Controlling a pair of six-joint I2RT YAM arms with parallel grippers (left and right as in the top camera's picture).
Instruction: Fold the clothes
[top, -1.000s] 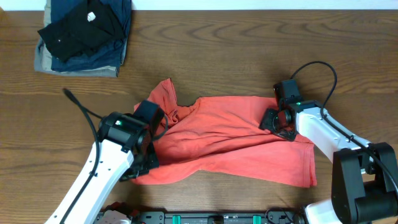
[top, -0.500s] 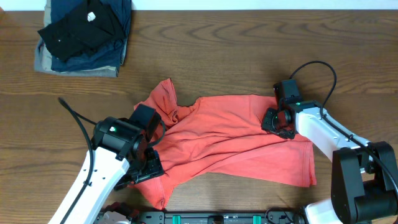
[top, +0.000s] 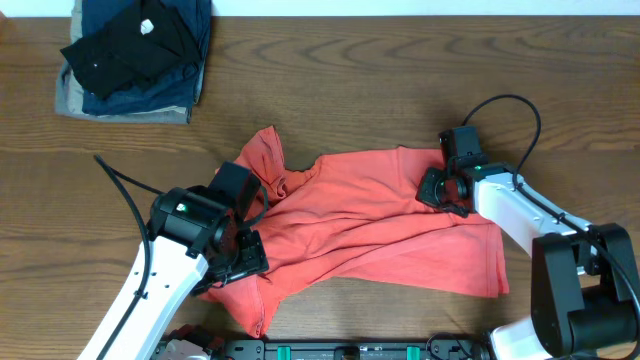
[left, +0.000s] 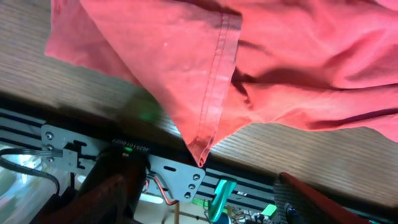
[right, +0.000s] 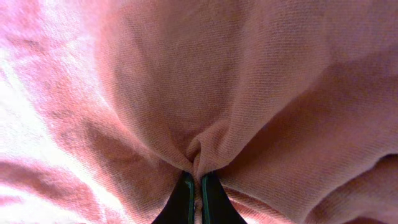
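Item: orange-red T-shirt (top: 370, 225), crumpled and unfolded, no print showing.
Location: middle of the table (top: 400, 90), toward its front edge; well apart from the pile of folded garments (top: 135, 55) at the far left corner.
Long axis: runs left to right, roughly along the front edge, with the left end bunched and creased.
Right gripper (top: 440, 190): pressed together on a pinch of fabric at the shirt's far right part; the wrist view shows the cloth gathered into a pucker right at the tips (right: 194, 193).
Left gripper (top: 245, 262): spread wide, nothing between its fingers (left: 106, 193); it hangs over the shirt's near left part.
Key relation: a hemmed corner (left: 202, 152) points at the front edge, just below and ahead of the left gripper, on the end opposite the right gripper's hold.
Nearer arm: left, clearly, for that corner.
Judgement: shirt needs flattening before any fold; probably the left takes the corner and both pull apart along the long axis.
Risk: a one-layer pinch may drag creases rather than spread them.
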